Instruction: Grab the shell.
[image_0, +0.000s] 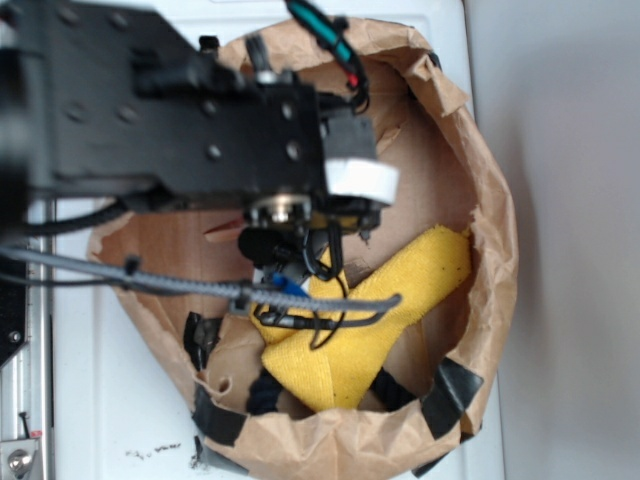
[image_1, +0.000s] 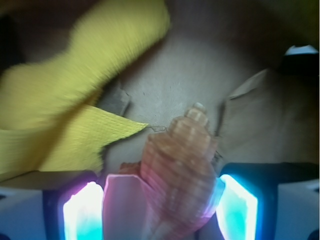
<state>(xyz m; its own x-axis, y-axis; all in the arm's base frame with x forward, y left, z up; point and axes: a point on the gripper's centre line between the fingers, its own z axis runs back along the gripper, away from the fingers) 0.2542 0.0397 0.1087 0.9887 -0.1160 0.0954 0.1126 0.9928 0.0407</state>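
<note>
Shell (image_1: 177, 175) fills the near middle of the wrist view, its ribbed orange-brown whorls standing between the two glowing fingers (image_1: 82, 212) of the gripper (image_1: 160, 210). Its narrow tip points away from the camera toward the far paper floor. The pink-lit left pad lies against the shell's left flank and the blue-lit right pad meets its right flank, so the jaws are closed on it, set only as wide as the shell's body.

Just beyond and to the left, a pointed corner of the yellow cloth (image_1: 75, 100) reaches almost to the shell without clearly touching it; the rest of the cloth spreads to the far left. Brown paper (image_1: 200, 65) forms the ground behind.

From the exterior view, the black arm (image_0: 170, 110) reaches down into a crumpled brown paper bag (image_0: 490, 200) patched with black tape (image_0: 450, 395), with the cloth (image_0: 390, 310) lying inside it on the right. The shell itself is hidden there under the arm and cables.
</note>
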